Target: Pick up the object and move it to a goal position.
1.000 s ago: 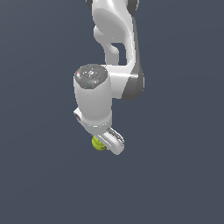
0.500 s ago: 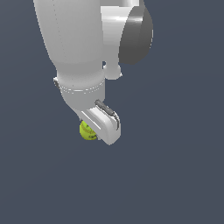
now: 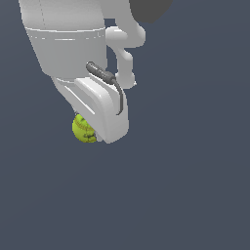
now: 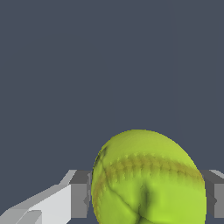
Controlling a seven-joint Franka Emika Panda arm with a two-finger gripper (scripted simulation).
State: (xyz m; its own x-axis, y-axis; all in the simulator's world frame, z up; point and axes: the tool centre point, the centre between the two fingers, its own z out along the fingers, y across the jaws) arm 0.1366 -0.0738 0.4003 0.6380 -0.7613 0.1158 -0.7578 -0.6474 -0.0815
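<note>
The yellow-green ball with thin dark seams sits at the tip of my white gripper, partly hidden behind the gripper body in the exterior view. In the wrist view the ball fills the gap between my two fingers, with one grey pad on one side and the other pad on the opposite side, both pressed against it. The gripper is shut on the ball and holds it in mid-air. The arm fills the upper part of the exterior view.
Only a plain dark grey-blue background shows in both views. No other objects, surface or goal marker are visible.
The arm with the ball has come much closer to the exterior camera and looms larger. The ball stays clamped in the gripper.
</note>
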